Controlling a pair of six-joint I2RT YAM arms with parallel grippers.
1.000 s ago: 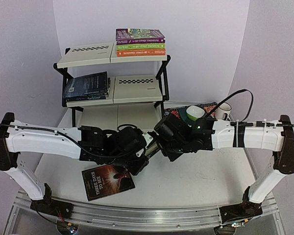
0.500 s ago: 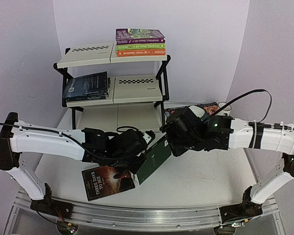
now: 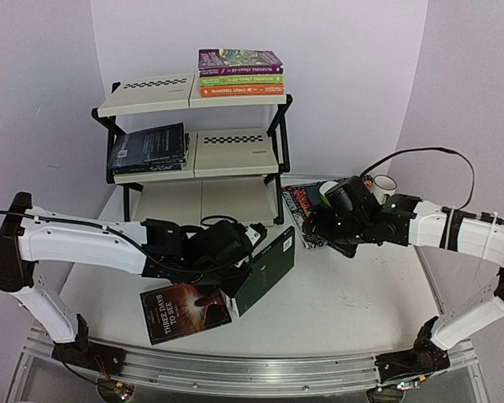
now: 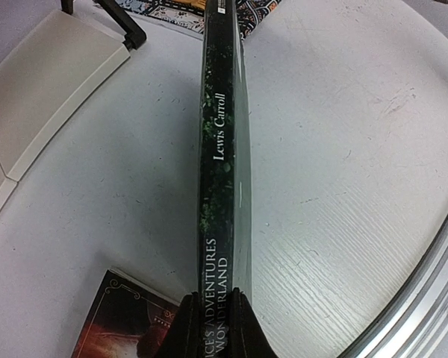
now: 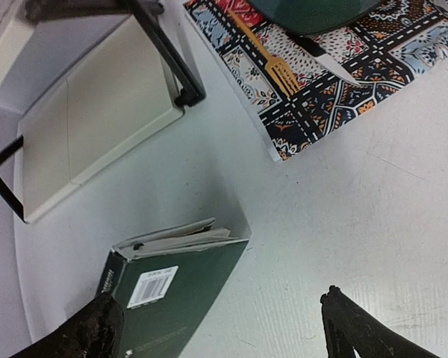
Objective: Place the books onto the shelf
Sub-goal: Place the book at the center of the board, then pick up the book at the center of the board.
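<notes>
We see the shelf's (image 3: 235,151) top tier carrying perhaps four books (image 3: 240,73), the middle tier dark blue ones (image 3: 149,148). Left tool (image 4: 215,313) pinches the green book (image 3: 267,269) over the bench (image 3: 361,302); right tool (image 5: 218,313) has released it, jaws wide.

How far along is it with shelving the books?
Done: a stack of books on the shelf's top tier, dark blue books on its middle tier. In hand: the left fingers grip a dark green book. Left: a red-black book on the table.

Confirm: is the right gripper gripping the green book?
No, the right gripper stands wide open; the left gripper clamps the green book.
</notes>
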